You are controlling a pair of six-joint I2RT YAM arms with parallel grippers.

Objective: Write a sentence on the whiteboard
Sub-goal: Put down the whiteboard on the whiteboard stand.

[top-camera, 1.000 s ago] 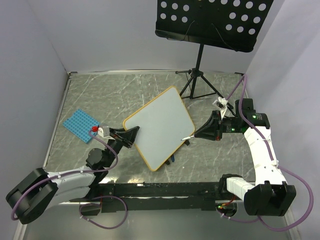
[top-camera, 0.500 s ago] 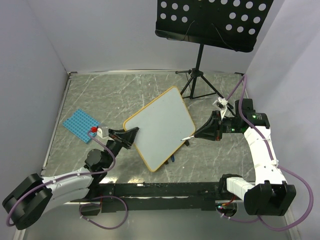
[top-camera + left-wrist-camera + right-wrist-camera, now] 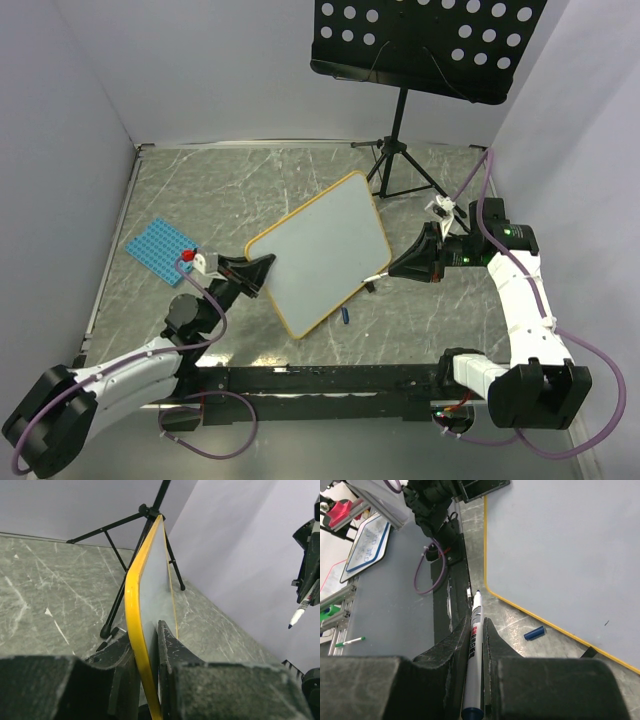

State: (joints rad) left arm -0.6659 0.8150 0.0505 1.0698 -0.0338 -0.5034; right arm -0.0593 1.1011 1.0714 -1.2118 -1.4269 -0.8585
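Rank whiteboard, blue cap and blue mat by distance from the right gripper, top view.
From the right gripper, holding the marker:
1. whiteboard, right beside it, on its left.
2. blue cap, on the table near the board's lower edge.
3. blue mat, far left of the table.

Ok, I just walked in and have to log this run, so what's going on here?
The left pincer grips the whiteboard by its yellow edge and holds it tilted up. The right pincer holds an uncapped marker, with the tip close to the board's edge but apparently not touching it. A blue cap lies on the table beside the board. The board's face shows no writing yet.
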